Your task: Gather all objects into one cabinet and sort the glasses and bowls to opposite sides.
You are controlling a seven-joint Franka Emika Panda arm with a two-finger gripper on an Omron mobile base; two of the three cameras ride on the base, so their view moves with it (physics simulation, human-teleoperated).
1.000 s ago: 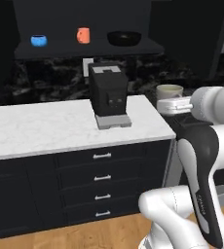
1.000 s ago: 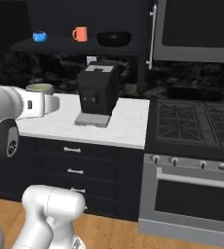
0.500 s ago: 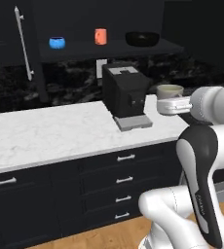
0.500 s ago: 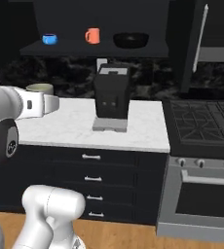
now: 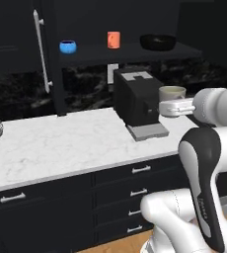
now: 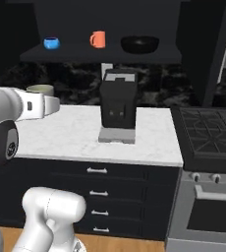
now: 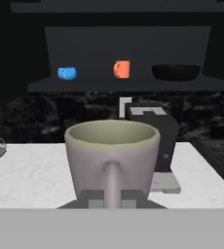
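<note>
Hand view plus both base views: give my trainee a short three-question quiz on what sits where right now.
1. True or false: the pincer holds the beige mug by its handle.
2. On the cabinet shelf, which item stands between the other two?
A. blue bowl
B. orange mug
C. black bowl
3. Fill in: on the white counter, the black box standing below the shelf is a ____ machine.

Key: 1 true: the handle sits between the fingertips in the hand view. 2 B: blue bowl left, black bowl right. 3 coffee.
</note>
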